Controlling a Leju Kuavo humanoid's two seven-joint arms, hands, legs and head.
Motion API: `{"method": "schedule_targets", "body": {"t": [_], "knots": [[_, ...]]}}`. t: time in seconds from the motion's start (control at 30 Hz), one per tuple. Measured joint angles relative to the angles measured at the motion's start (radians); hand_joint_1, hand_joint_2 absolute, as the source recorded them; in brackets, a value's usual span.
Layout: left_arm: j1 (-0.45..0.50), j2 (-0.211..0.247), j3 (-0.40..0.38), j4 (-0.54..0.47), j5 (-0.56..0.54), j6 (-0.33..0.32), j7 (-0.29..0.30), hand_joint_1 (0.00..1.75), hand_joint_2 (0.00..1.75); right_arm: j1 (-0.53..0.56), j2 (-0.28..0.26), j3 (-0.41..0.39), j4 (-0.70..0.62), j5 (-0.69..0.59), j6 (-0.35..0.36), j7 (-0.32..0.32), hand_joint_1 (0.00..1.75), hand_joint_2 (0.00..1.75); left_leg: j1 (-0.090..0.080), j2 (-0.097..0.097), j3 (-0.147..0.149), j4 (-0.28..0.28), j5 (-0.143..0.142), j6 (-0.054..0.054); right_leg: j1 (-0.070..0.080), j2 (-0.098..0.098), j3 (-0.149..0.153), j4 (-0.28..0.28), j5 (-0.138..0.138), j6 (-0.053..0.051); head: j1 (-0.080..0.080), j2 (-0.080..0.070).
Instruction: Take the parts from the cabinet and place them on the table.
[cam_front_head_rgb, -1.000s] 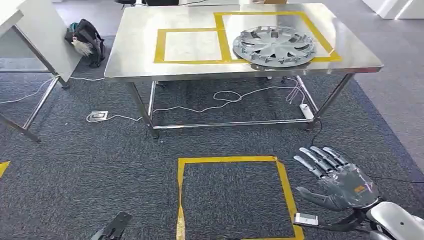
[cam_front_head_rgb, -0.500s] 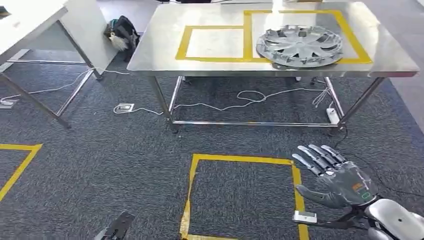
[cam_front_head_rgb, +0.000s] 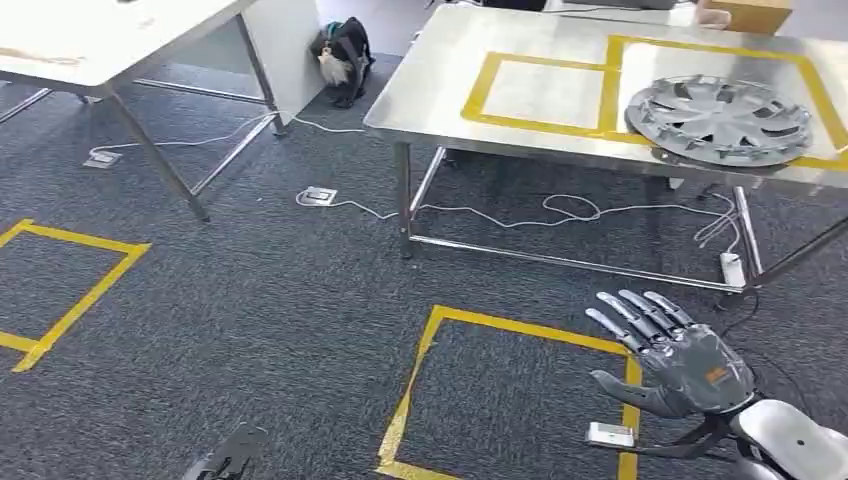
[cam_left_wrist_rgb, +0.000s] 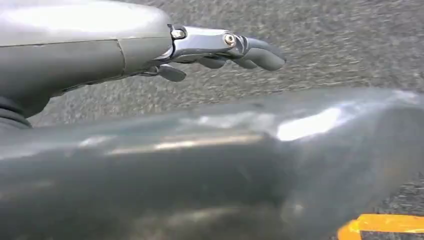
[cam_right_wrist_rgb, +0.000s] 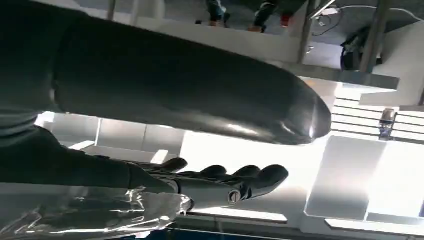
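A silver wheel cover (cam_front_head_rgb: 718, 118) lies on the steel table (cam_front_head_rgb: 440, 90) at the far right, inside a yellow taped square. My right hand (cam_front_head_rgb: 672, 355) hangs low at the right, over the carpet, fingers spread and holding nothing. The right wrist view shows the same hand (cam_right_wrist_rgb: 220, 184) with straight fingers and nothing in them. In the left wrist view my left hand (cam_left_wrist_rgb: 220, 47) hovers over the grey carpet with its fingers loosely stretched out and nothing in them. A dark part of my left arm (cam_front_head_rgb: 228, 456) peeks in at the lower edge of the head view.
A yellow taped square (cam_front_head_rgb: 520, 400) marks the carpet in front of me, another (cam_front_head_rgb: 60, 290) at the left. A white table (cam_front_head_rgb: 120, 40) stands at the far left. A black bag (cam_front_head_rgb: 343, 47) leans behind it. White cables (cam_front_head_rgb: 560, 210) and a power strip (cam_front_head_rgb: 733, 268) lie under the steel table.
The whole view has swung left, so the steel table and wheel cover now sit further right. A second taped square has come in at the left. Both hands keep their pose.
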Motion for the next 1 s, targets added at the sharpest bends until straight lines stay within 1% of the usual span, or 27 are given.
{"method": "schedule_targets", "body": {"t": [0.03,0.07,0.1,0.13,0.17,0.2,0.27,0.3,0.33,0.37,0.4,0.43,0.47,0.5,0.53,0.57,0.6,0.63,0.67,0.7,0.8,0.83,0.87,0.9,0.93,0.97,1.0], "knots": [[0.002,0.000,0.000,0.000,0.000,0.000,0.000,0.00,0.00,0.000,0.000,0.000,0.002,0.002,0.000,0.003,0.00,0.00,0.000,-0.015,0.000,0.001,0.001,-0.001,0.001,0.000,0.013,-0.027,0.026,-0.002,0.000,0.000],[0.003,0.000,0.000,0.000,-0.001,0.000,0.000,0.00,0.00,0.000,0.000,0.000,0.002,0.002,0.000,0.005,0.00,0.00,0.000,-0.029,0.001,0.002,0.002,-0.003,0.000,0.002,0.048,-0.098,0.070,-0.005,0.000,0.000],[0.002,0.000,0.000,0.000,-0.001,0.000,0.000,0.00,0.00,-0.001,0.000,0.000,0.002,0.002,0.000,0.006,0.00,0.00,0.001,-0.044,0.002,0.003,0.003,-0.004,-0.001,0.016,0.096,-0.198,0.119,-0.008,0.000,0.000],[0.002,0.000,0.000,0.000,-0.001,0.000,0.000,0.00,0.00,-0.001,0.000,-0.001,0.002,0.003,-0.001,0.011,0.00,0.00,0.001,-0.055,0.001,0.004,0.004,-0.006,-0.005,0.051,0.139,-0.285,0.150,-0.009,0.000,0.000],[0.000,0.000,0.001,0.000,-0.002,0.000,0.000,0.00,0.00,0.000,0.000,-0.002,0.003,0.002,-0.001,0.017,0.00,0.00,-0.004,-0.067,-0.006,0.008,0.006,-0.013,-0.013,0.109,0.152,-0.315,0.129,-0.010,-0.001,0.000],[-0.001,0.000,0.001,0.000,-0.002,0.000,0.000,0.00,0.00,0.004,0.000,-0.005,0.004,0.002,-0.004,0.023,0.00,0.00,0.000,-0.079,-0.017,0.012,0.010,-0.017,-0.013,0.101,0.162,-0.324,0.130,-0.010,-0.002,0.000],[0.005,0.000,0.002,0.000,-0.002,0.000,0.000,0.00,0.00,0.012,0.000,-0.012,0.005,0.002,-0.006,0.032,0.00,0.00,0.008,-0.103,-0.028,0.007,0.022,-0.033,-0.005,0.080,0.154,-0.318,0.133,-0.018,-0.001,0.000],[0.007,0.002,0.003,0.000,-0.002,0.001,0.000,0.00,0.00,0.017,0.001,-0.018,0.005,0.001,-0.010,0.043,0.00,0.00,0.004,-0.118,-0.030,0.007,0.024,-0.039,-0.012,0.065,0.156,-0.324,0.137,-0.025,-0.002,0.000],[0.010,0.007,0.005,0.000,-0.002,0.002,0.000,0.00,0.00,0.019,0.002,-0.026,0.005,-0.002,-0.015,0.054,0.00,0.00,0.003,-0.087,-0.033,0.014,0.015,-0.040,-0.015,0.050,0.161,-0.330,0.140,-0.031,0.000,0.000],[0.009,0.002,0.005,0.000,-0.002,0.003,-0.001,0.00,0.00,0.030,0.002,-0.038,0.006,-0.003,-0.022,0.071,0.00,0.00,-0.003,-0.019,-0.051,0.048,-0.014,-0.048,-0.014,0.036,0.162,-0.331,0.140,-0.038,-0.017,0.000],[0.006,0.002,0.005,0.000,-0.001,0.003,-0.003,0.00,0.00,0.046,0.002,-0.054,0.008,-0.008,-0.035,0.088,0.00,0.00,-0.001,0.011,-0.086,0.119,-0.056,-0.054,-0.013,0.019,0.161,-0.331,0.140,-0.040,-0.021,0.000],[0.005,0.001,0.006,0.000,-0.001,0.003,-0.005,0.00,0.00,0.063,0.002,-0.072,0.013,-0.016,-0.043,0.103,0.00,0.00,0.003,0.024,-0.124,0.200,-0.093,-0.057,-0.012,0.001,0.161,-0.331,0.140,-0.040,-0.019,0.000],[0.006,0.001,0.006,0.000,-0.001,0.003,-0.006,0.00,0.00,0.078,0.003,-0.090,0.020,-0.022,-0.051,0.115,0.00,0.00,0.006,0.028,-0.163,0.280,-0.123,-0.061,-0.011,-0.016,0.160,-0.331,0.139,-0.042,-0.021,0.000],[0.010,0.001,0.008,0.000,0.000,0.004,-0.007,0.00,0.00,0.093,0.003,-0.108,0.028,-0.029,-0.059,0.125,0.00,0.00,0.009,0.028,-0.183,0.323,-0.129,-0.064,-0.012,-0.032,0.160,-0.331,0.139,-0.041,-0.021,0.000],[0.013,0.002,0.010,0.000,0.001,0.005,-0.008,0.00,0.00,0.106,0.004,-0.126,0.036,-0.037,-0.067,0.134,0.00,0.00,0.012,0.029,-0.176,0.313,-0.112,-0.066,-0.012,-0.045,0.161,-0.331,0.138,-0.041,-0.020,0.000],[0.016,0.003,0.013,0.000,0.003,0.006,-0.009,0.00,0.00,0.119,0.006,-0.147,0.045,-0.044,-0.077,0.141,0.00,0.00,0.014,0.031,-0.147,0.259,-0.076,-0.067,-0.013,-0.058,0.161,-0.331,0.138,-0.040,-0.021,0.000],[0.017,0.006,0.014,0.000,0.004,0.008,-0.012,0.00,0.00,0.130,0.012,-0.172,0.058,-0.053,-0.087,0.147,0.00,0.00,0.015,0.041,-0.097,0.169,-0.033,-0.066,-0.014,-0.069,0.164,-0.331,0.136,-0.036,-0.020,0.000],[0.017,0.009,0.016,0.000,0.004,0.010,-0.014,0.00,0.00,0.140,0.018,-0.196,0.070,-0.062,-0.092,0.148,0.00,0.00,0.015,0.068,-0.038,0.069,0.003,-0.065,-0.015,-0.082,0.168,-0.330,0.133,-0.031,-0.021,0.000],[0.017,0.008,0.018,0.000,0.004,0.011,-0.016,0.00,0.00,0.147,0.022,-0.216,0.080,-0.067,-0.095,0.145,0.00,0.00,0.012,0.112,-0.013,0.024,-0.002,-0.066,-0.010,-0.087,0.171,-0.330,0.131,-0.024,-0.021,0.000],[0.014,0.007,0.021,0.000,0.004,0.012,-0.017,0.00,0.00,0.159,0.027,-0.243,0.093,-0.073,-0.100,0.137,0.00,0.00,0.009,0.103,-0.012,0.014,-0.004,-0.049,-0.004,-0.097,0.167,-0.326,0.125,-0.014,-0.020,0.000],[0.022,0.007,0.026,0.000,0.004,0.014,-0.017,0.00,0.00,0.166,0.038,-0.283,0.116,-0.076,-0.100,0.133,0.00,0.00,0.004,0.073,-0.017,0.014,-0.006,-0.032,-0.004,-0.121,0.184,-0.342,0.128,-0.002,-0.017,0.000],[0.023,0.009,0.029,0.000,0.004,0.016,-0.017,0.00,0.00,0.172,0.046,-0.301,0.126,-0.076,-0.091,0.133,0.00,0.00,0.012,0.063,-0.014,0.008,0.001,-0.022,-0.009,-0.117,0.176,-0.325,0.116,0.007,-0.017,0.000],[0.022,0.010,0.030,0.000,0.003,0.017,-0.017,0.00,0.00,0.179,0.053,-0.317,0.138,-0.077,-0.080,0.130,0.00,0.00,0.011,0.053,-0.013,0.008,0.000,-0.017,-0.011,-0.064,0.169,-0.295,0.092,0.008,-0.012,0.000],[0.021,0.010,0.031,0.000,0.002,0.017,-0.017,0.00,0.00,0.186,0.063,-0.340,0.156,-0.083,-0.074,0.127,0.00,0.00,0.011,0.044,-0.014,0.008,0.001,-0.010,-0.012,-0.028,0.141,-0.230,0.053,0.006,-0.011,0.000],[0.020,0.008,0.031,0.000,0.000,0.017,-0.017,0.00,0.00,0.191,0.075,-0.368,0.183,-0.091,-0.066,0.114,0.00,0.00,0.010,0.028,-0.015,0.008,0.001,-0.008,-0.008,-0.010,0.100,-0.144,0.010,0.005,-0.010,0.000],[0.021,0.008,0.032,0.000,-0.001,0.016,-0.017,0.00,0.00,0.193,0.090,-0.393,0.212,-0.105,-0.059,0.099,0.00,0.00,0.008,0.016,-0.016,0.009,0.001,-0.006,-0.006,-0.002,0.062,-0.068,-0.021,0.004,-0.009,0.000],[0.024,0.008,0.034,0.000,-0.002,0.016,-0.017,0.00,0.00,0.195,0.107,-0.417,0.240,-0.121,-0.048,0.081,0.00,0.00,0.006,0.003,-0.016,0.009,0.002,-0.005,-0.003,0.000,0.033,-0.017,-0.033,0.001,-0.008,0.000]]}}
